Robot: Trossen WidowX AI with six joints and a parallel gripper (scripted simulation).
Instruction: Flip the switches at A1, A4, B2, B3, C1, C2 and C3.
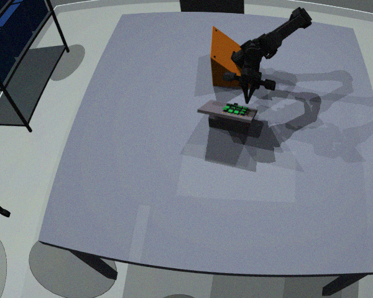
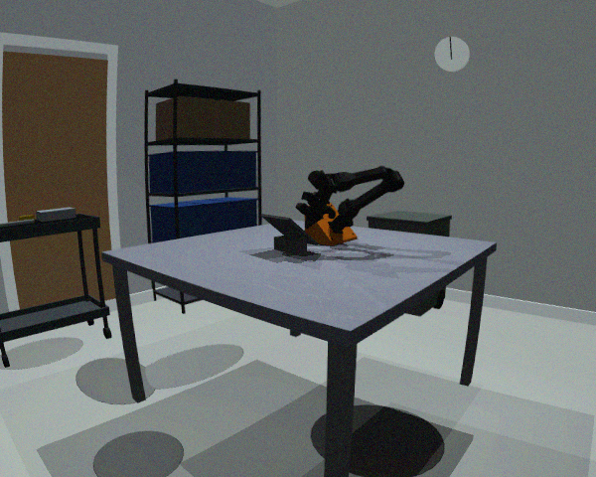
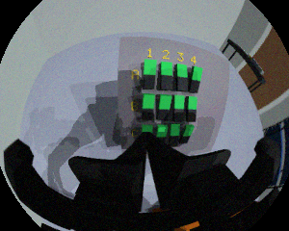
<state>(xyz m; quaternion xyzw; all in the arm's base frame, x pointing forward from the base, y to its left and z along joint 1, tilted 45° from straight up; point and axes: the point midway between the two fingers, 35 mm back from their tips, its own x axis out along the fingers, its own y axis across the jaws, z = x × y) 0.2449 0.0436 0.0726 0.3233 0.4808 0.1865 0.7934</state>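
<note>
The tilted grey panel (image 1: 208, 106) (image 2: 284, 224) (image 3: 213, 87) stands on a dark block. It bears three rows of four green-and-black rocker switches with yellow labels. In the wrist view row A, with A1 (image 3: 149, 67) and A4 (image 3: 197, 73), is farthest. B2 (image 3: 165, 102) and B3 (image 3: 179, 102) are in the middle row. C1 (image 3: 147, 128), C2 (image 3: 162, 130) and C3 (image 3: 175, 130) are nearest, with C1 partly hidden by the fingertips. Which ends are raised is hard to tell. My gripper (image 1: 247, 102) (image 3: 145, 135) is shut and empty, above the panel's arm side, apparently not touching.
The orange base bracket (image 1: 223, 61) (image 2: 325, 234) stands behind the panel, on the arm's side. The dark support block (image 1: 228, 125) (image 2: 289, 244) raises the panel above the table (image 1: 115, 176). Shadows of the arm fall across the table and part of the panel.
</note>
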